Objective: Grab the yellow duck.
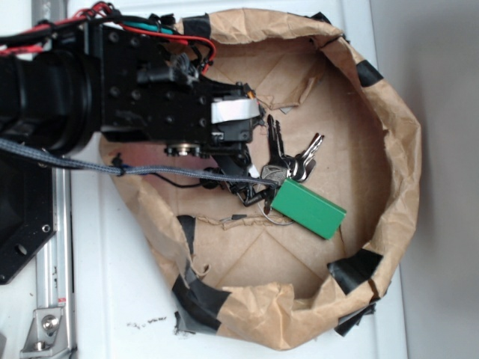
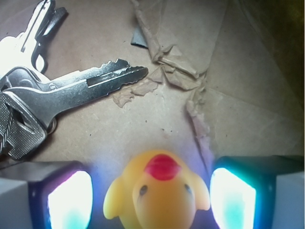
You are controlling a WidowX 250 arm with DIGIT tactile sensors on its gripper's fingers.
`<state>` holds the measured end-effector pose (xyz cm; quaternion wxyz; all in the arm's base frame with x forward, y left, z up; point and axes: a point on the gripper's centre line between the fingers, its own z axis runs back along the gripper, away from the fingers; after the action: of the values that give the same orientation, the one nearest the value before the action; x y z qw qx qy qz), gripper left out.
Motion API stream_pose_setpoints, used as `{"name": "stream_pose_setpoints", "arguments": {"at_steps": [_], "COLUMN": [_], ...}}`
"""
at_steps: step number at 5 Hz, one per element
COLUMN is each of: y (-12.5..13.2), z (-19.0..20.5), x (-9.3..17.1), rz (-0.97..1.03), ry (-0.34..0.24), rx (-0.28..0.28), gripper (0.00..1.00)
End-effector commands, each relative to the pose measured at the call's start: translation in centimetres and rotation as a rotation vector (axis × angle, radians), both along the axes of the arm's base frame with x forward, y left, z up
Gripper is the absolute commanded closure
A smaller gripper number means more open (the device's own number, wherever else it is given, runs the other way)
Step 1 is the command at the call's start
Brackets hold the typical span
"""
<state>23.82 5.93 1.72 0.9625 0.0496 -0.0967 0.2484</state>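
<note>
The yellow duck [image 2: 157,193], with its red beak, sits on brown paper at the bottom centre of the wrist view, facing the top of the picture. My gripper [image 2: 152,198] is open around it. The glowing left pad [image 2: 69,200] and right pad [image 2: 233,200] stand on either side, each with a narrow gap to the duck's wings. In the exterior view my gripper [image 1: 251,187] reaches down into the paper nest, and the arm hides the duck.
Silver keys [image 2: 71,90] lie just beyond the duck at left, joined to a green key tag [image 1: 308,209]. A crumpled brown paper wall [image 1: 397,149] patched with black tape [image 1: 358,268] rings the area. A torn paper ridge [image 2: 190,81] runs ahead.
</note>
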Motion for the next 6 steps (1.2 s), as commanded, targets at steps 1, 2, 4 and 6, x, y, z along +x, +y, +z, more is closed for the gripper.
{"name": "stream_pose_setpoints", "arguments": {"at_steps": [1,2,4,6], "y": [0.5,0.6,0.8,0.2], "z": [0.3,0.3,0.7,5.7], "x": [0.3,0.4,0.6,2.1], "rz": [0.014,0.018,0.027,-0.004], "ry": [-0.028,-0.029,-0.037,-0.074], "rx": [-0.004,-0.005,-0.004,-0.073], "gripper": [1.00,1.00,1.00,1.00]}}
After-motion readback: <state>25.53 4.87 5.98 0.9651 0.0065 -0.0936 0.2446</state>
